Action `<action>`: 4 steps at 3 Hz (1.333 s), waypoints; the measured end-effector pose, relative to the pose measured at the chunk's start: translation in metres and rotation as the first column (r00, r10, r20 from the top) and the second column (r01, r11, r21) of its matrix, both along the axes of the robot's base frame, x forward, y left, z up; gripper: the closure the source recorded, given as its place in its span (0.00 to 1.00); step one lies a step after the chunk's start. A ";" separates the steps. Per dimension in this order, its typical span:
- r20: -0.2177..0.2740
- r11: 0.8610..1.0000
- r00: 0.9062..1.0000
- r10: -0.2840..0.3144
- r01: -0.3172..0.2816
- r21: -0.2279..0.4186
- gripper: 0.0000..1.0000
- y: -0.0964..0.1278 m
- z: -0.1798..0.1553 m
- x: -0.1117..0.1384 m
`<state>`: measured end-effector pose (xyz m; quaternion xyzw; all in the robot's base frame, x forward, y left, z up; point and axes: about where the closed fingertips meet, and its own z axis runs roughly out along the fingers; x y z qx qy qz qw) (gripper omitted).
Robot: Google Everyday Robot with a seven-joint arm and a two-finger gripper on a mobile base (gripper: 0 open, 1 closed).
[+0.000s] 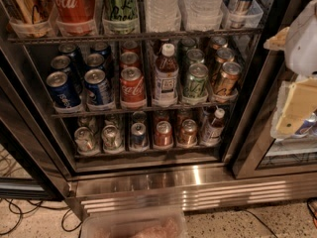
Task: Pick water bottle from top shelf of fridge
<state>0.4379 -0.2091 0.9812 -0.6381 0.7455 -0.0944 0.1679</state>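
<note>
Dark metal frames the fridge (39, 133), with a shiny steel grille along its base. The top shelf (133, 35), a wire rack, runs across the upper edge of the view and carries clear trays: a gold can at its left corner, then a red cola can (74, 1), a green can (120, 4), the water bottle (161, 9), a wider bottle (204, 4) and a slim can at the right corner. The water bottle stands upright at the shelf's front edge, just right of its middle, between the green can and the wider bottle. Two lower racks hold short cans and small brown bottles (166, 76).

The gripper (296, 110) hangs at the right edge, before the right glass door, level with the middle rack and well apart from the water bottle. It is wide open.
</note>
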 end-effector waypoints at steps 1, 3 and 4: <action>0.154 0.962 0.971 0.185 -0.147 -0.229 0.00 0.014 0.011 -0.008; 0.210 0.902 0.929 0.306 -0.212 -0.375 0.00 0.023 0.021 -0.024; 0.210 0.902 0.929 0.306 -0.212 -0.375 0.00 0.023 0.021 -0.024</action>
